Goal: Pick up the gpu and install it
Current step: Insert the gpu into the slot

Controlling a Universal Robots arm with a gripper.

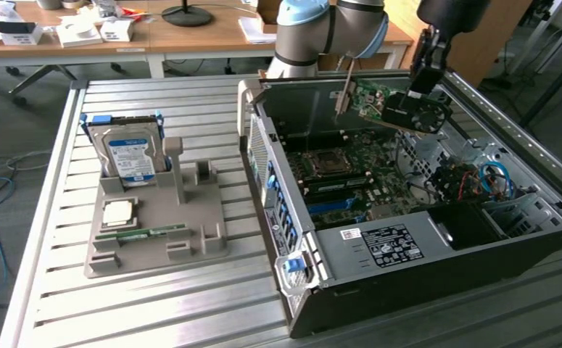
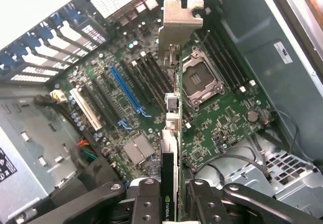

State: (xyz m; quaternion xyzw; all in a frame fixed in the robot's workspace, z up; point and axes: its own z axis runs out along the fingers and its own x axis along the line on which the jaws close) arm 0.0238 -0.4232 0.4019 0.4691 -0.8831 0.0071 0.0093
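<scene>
The gpu (image 1: 392,107) hangs in the air over the open computer case (image 1: 378,250), above the motherboard (image 1: 353,177). Its silver end bracket (image 1: 343,93) points to the exterior view's left, toward the case's back wall. My gripper (image 1: 414,93) comes down from above and is shut on the card's fan end. In the wrist view the gpu (image 2: 173,128) appears edge-on between my two black fingers (image 2: 147,200), with its bracket (image 2: 180,19) at the far end. It hovers over the motherboard (image 2: 222,118), between the blue slot (image 2: 126,94) and the CPU socket (image 2: 198,77), touching neither.
A grey parts holder (image 1: 199,243) lies on the slatted metal table at the exterior view's left. It carries an upright hard drive (image 1: 130,156), a CPU chip (image 1: 118,212) and a green memory stick (image 1: 145,233). Cables and a drive cage (image 1: 498,192) fill the case's right side.
</scene>
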